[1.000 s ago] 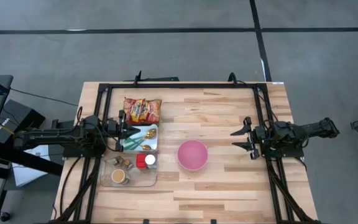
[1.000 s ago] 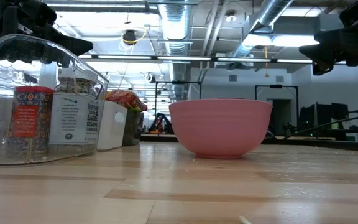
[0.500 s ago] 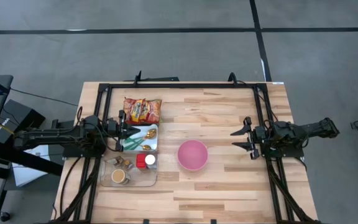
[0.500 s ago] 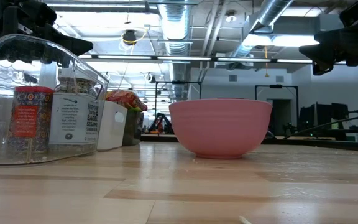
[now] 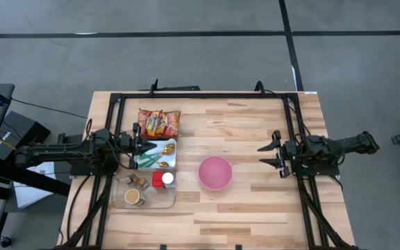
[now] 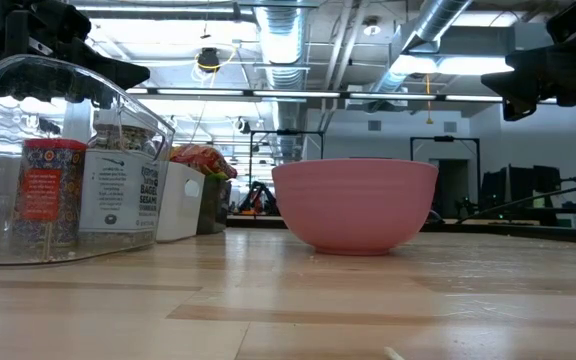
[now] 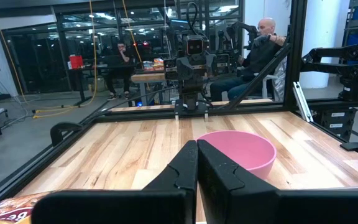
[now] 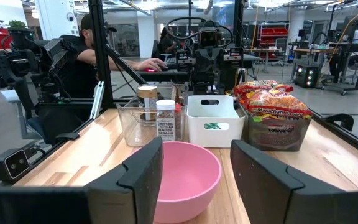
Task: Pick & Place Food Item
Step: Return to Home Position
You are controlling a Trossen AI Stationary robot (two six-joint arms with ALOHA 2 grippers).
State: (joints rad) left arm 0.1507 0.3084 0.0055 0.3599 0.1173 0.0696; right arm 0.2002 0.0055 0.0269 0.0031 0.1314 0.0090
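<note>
A pink bowl (image 5: 215, 173) stands on its base at the table's middle. A red and yellow noodle bag (image 5: 159, 123) lies at the far left. A white bin (image 5: 160, 154) with green and gold utensils sits next to it. My left gripper (image 5: 144, 146) hovers level over the bin's left edge, shut and holding nothing; its joined fingertips (image 7: 197, 144) point at the bowl (image 7: 238, 149). My right gripper (image 5: 273, 154) hangs level to the right of the bowl, open, with nothing between its fingers (image 8: 148, 155). It faces the bowl (image 8: 182, 177) and the bag (image 8: 272, 121).
A clear container (image 5: 144, 189) with spice jars stands at the near left, in front of the white bin; the low view shows it beside the bowl (image 6: 354, 205). A black frame (image 5: 200, 96) runs around the table. People sit in the room beyond.
</note>
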